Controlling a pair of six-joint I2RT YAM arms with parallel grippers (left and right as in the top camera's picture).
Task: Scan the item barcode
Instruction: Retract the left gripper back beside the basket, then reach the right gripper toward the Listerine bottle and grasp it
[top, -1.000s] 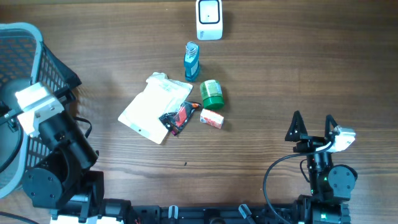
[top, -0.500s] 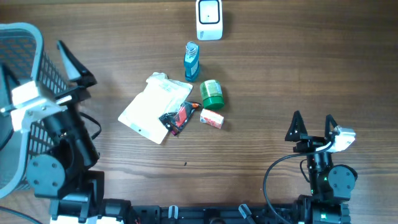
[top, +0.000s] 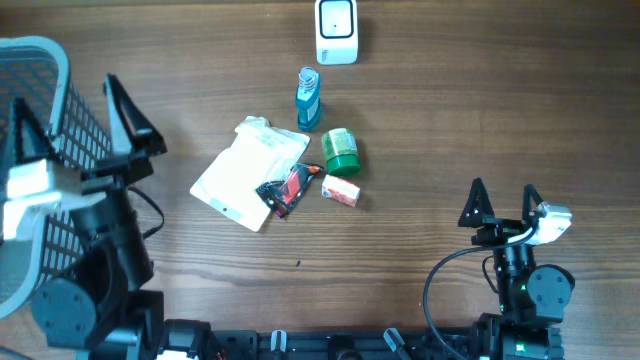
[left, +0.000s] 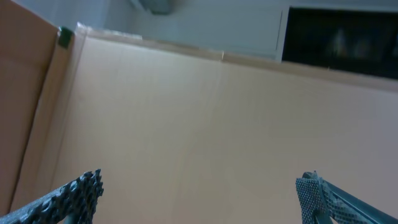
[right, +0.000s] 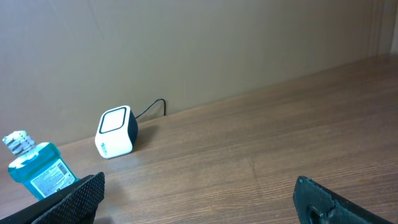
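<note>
The left tool (top: 62, 100), beside the basket (top: 40, 60), and the right tool (top: 502, 190), at the near edge of the bench (top: 500, 90), both stand spread and hold nothing. The blue bottle (top: 310, 98), green jar (top: 341, 151), white pouch (top: 243, 172), red packet (top: 292, 186) and small box (top: 341, 190) lie clustered mid-bench. The blue bottle is nearest the white scanner (top: 336, 30).

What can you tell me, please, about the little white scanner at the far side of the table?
The scanner is a small white box with rounded corners, seemingly plastic, with a dark side panel and a square window outlined on its face. It stands on the wooden table, near the far edge, beyond the blue bottle but apart from it. A thin dark cable runs from its back. Nothing else touches it.
</note>
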